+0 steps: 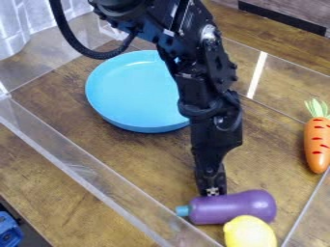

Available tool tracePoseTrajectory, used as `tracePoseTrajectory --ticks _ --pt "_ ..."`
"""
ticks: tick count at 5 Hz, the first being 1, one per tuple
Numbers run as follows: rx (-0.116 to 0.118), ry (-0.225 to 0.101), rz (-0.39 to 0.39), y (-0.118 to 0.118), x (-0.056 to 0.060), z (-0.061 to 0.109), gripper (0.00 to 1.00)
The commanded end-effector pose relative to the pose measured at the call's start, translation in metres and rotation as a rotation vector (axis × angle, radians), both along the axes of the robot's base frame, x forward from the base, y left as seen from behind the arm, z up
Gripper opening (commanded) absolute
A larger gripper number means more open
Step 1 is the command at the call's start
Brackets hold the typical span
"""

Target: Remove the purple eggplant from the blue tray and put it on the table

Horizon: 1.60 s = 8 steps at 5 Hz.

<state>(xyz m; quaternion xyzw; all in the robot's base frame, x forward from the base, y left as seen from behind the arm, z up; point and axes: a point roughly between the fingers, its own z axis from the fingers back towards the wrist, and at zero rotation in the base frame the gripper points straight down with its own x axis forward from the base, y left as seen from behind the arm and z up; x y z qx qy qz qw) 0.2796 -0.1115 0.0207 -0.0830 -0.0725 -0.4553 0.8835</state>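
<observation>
- The yellow lemon point(249, 233) lies nearest, cut off by the bottom edge of the view and just beside the eggplant's near side.
- The purple eggplant point(233, 206) lies on its side on the bench point(77, 159), outside the blue tray, its teal-green stem cap pointing left and its rounded end right.
- The pincer point(210, 189) points down at the eggplant's far side, close to the stem-cap end; whether its tips are apart or together, and whether they touch the eggplant, I cannot tell.
- At the left edge, low in the view, a blue object point(10, 230) shows only in part, beyond the clear acrylic wall point(96, 174).
- The orange carrot point(317, 143) lies at the right, well apart from the eggplant, with its green top pointing away.
- The black robot arm point(204, 82) comes in from the top of the view and reaches down past the right side of the tray, hiding part of its rim; a black cable loops out at the arm's left.
- The blue tray point(129, 92) sits farther back on the dark brown wood-grain bench, left of the arm, with no vegetable visible in it.
</observation>
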Motion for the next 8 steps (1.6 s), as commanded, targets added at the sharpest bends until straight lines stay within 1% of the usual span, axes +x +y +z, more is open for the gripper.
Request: tracePoseTrajectory --ticks 1,2,3,4,5,6,7,8 --pt "-0.023 -0.023 0.062 0.000 0.010 0.010 1.00" --pt "-0.028 -0.016 0.101 -0.002 0.016 0.007 1.00" --pt "-0.032 -0.009 0.029 -0.011 0.012 0.011 1.00" --pt "-0.035 -0.001 -0.043 -0.019 0.008 0.016 0.00" --pt "-0.036 0.004 -0.084 -0.020 0.006 0.011 0.00" --pt "-0.036 0.012 -0.124 -0.022 0.005 0.007 1.00" --pt "-0.035 0.018 -0.166 -0.023 0.003 0.005 0.00" --pt "-0.035 0.023 -0.170 -0.027 -0.005 0.003 0.00"
